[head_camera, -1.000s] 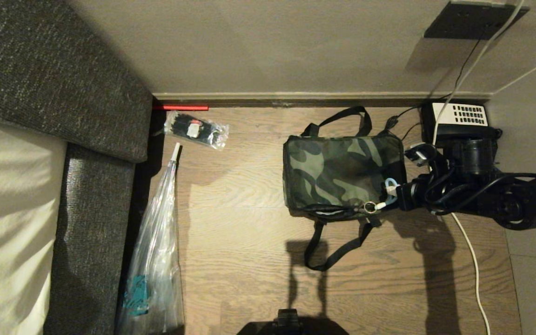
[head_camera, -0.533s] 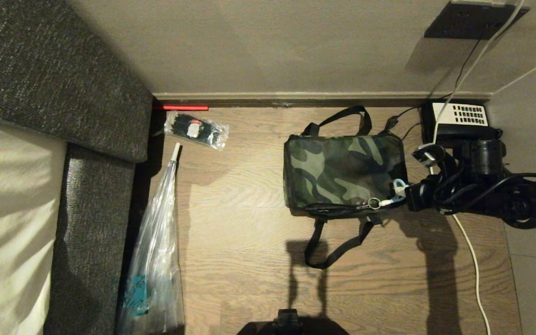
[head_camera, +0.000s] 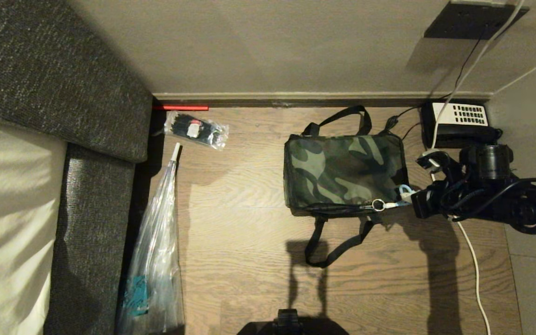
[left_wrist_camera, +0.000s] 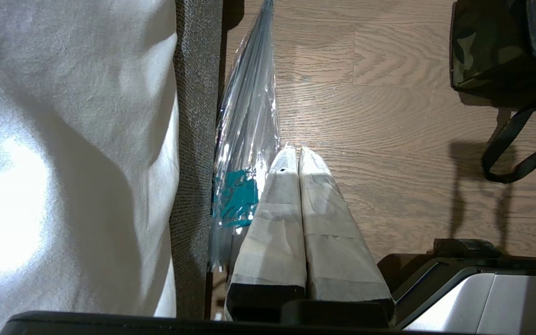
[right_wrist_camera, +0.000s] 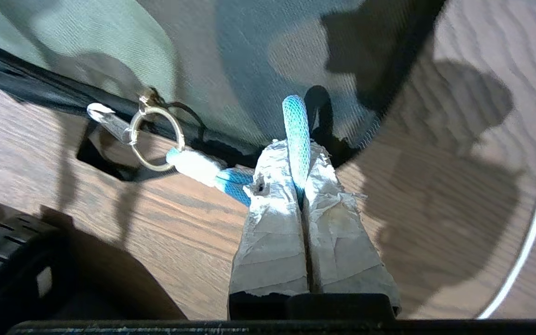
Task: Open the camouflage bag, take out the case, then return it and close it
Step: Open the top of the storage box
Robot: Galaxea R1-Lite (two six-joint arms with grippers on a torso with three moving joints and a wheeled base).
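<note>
I see the bag (head_camera: 345, 174) sitting on the wood floor (head_camera: 249, 223), close to the wall edge. It is soft and boxy, with green blotchy cloth, black trim and black strap handles. Its lid is down, so I cannot see the case.

My right gripper (right_wrist_camera: 298, 197) is at the bag's right front corner. Its two fingers are wrapped in crinkly grey tape and are pinched tight on the loop (right_wrist_camera: 295, 135), a thin blue woven cord. The loop runs to a round metal ring (right_wrist_camera: 156, 138) on the zipper pull. The right arm (head_camera: 491, 200) reaches in from the right side, its gripper pointing nearly straight down.

My left gripper (left_wrist_camera: 298, 160) hangs near the floor's left edge, fingers pressed together with nothing in them, next to a long shiny clear plastic bag (left_wrist_camera: 247, 139) and a rough grey sofa (left_wrist_camera: 193, 139).

A black phone (head_camera: 458, 122) with dark keys on a white panel sits in the far right corner.
</note>
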